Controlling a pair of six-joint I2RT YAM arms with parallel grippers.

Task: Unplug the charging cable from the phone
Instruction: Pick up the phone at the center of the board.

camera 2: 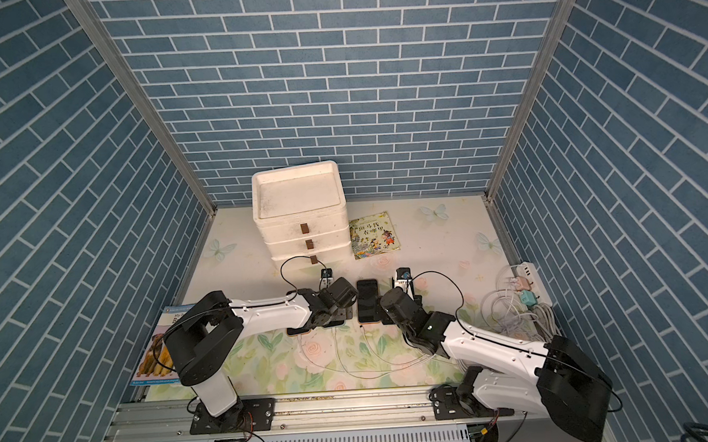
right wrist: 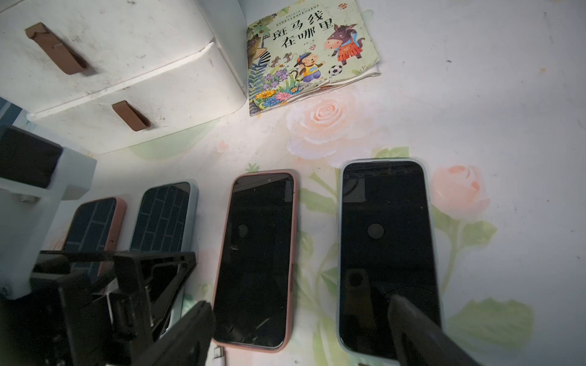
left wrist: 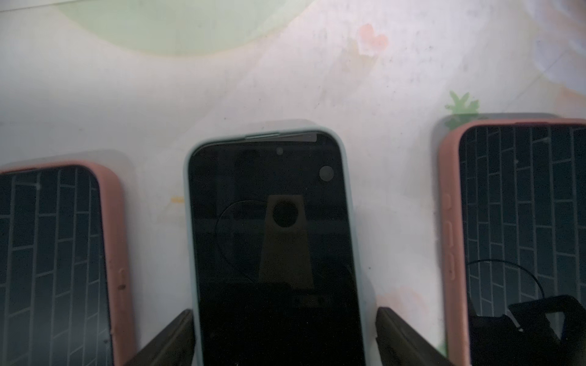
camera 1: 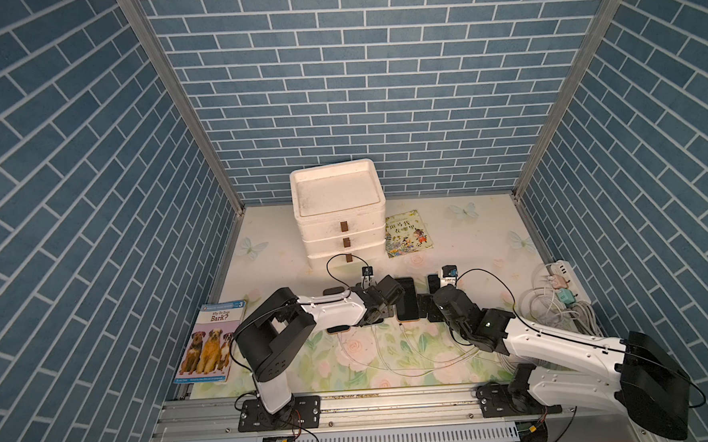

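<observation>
Left wrist view gives us the left gripper with its fingers spread wide, one on each side of the mint-cased phone. That phone lies face up, screen dark, on the floral tablecloth. We cannot tell whether either finger touches the case. An outer pink-cased phone lies to one side of it and the pink-cased phone to the other, each apart from it.

From the right wrist we see the right gripper spread too. One finger sits beside the pink-cased phone's long edge, and the other hangs over the screen of the pale-blue-cased phone; it holds neither. A white cable plug lies just beside the pink-cased phone's near corner, but we cannot tell whether it is seated in the port.

In both top views the phones form a row in front of the white drawer unit. White charging cables gather near the power strip. A Chinese picture book lies just beside the drawers, and a dog book lies near the left arm.
</observation>
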